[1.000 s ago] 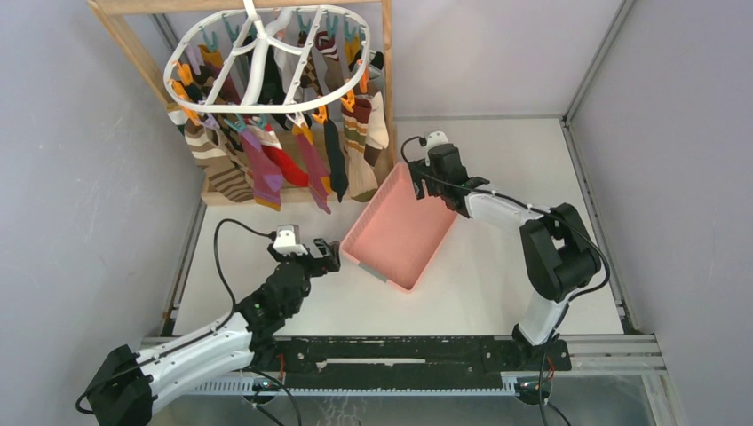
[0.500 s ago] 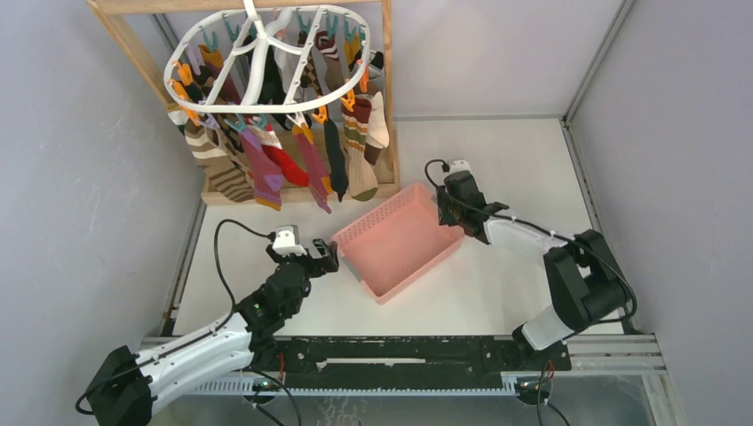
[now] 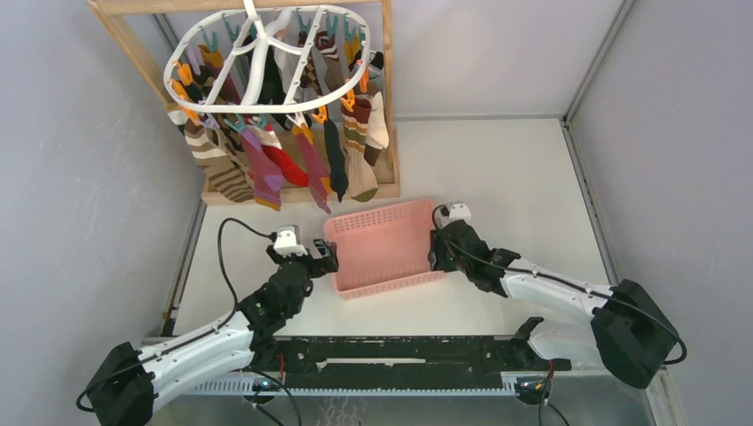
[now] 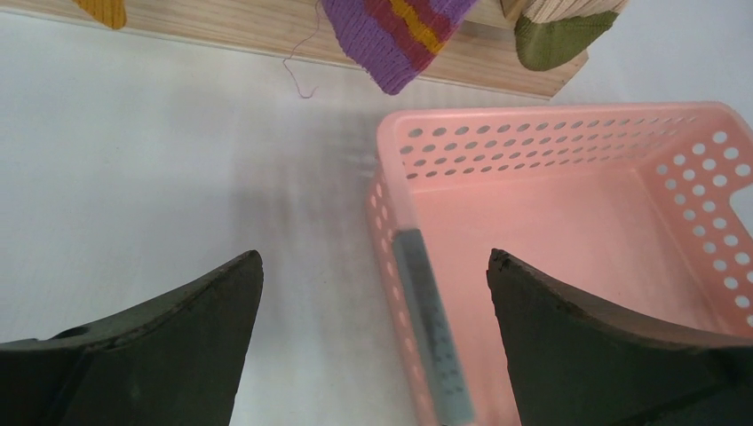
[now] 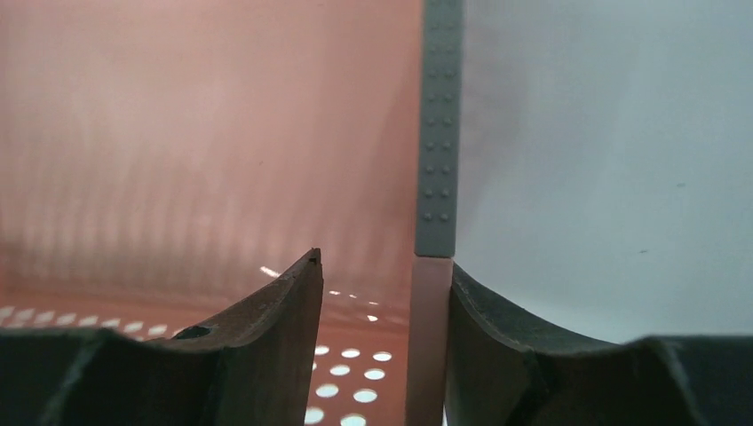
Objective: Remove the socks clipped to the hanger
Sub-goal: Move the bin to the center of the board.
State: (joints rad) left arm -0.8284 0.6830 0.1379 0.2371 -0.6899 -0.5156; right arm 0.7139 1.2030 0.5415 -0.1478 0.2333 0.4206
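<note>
The white ring hanger (image 3: pixel 257 67) hangs at the back left with several socks (image 3: pixel 266 164) clipped under it. Sock tips, one purple striped (image 4: pixel 400 35), show at the top of the left wrist view. A pink basket (image 3: pixel 382 248) lies on the table in front of them. My left gripper (image 3: pixel 324 257) is open and empty, its fingers either side of the basket's left wall (image 4: pixel 400 257). My right gripper (image 3: pixel 437 251) is open and straddles the basket's right wall (image 5: pixel 432 293): the outer finger touches it, the inner one stands apart.
The wooden frame stand (image 3: pixel 133 53) carries the hanger, and its base board (image 3: pixel 297 191) lies just behind the basket. Grey walls close in the white table (image 3: pixel 515 177) on the left, back and right.
My right gripper has turned the pink basket square to the table. The left arm has not moved.
</note>
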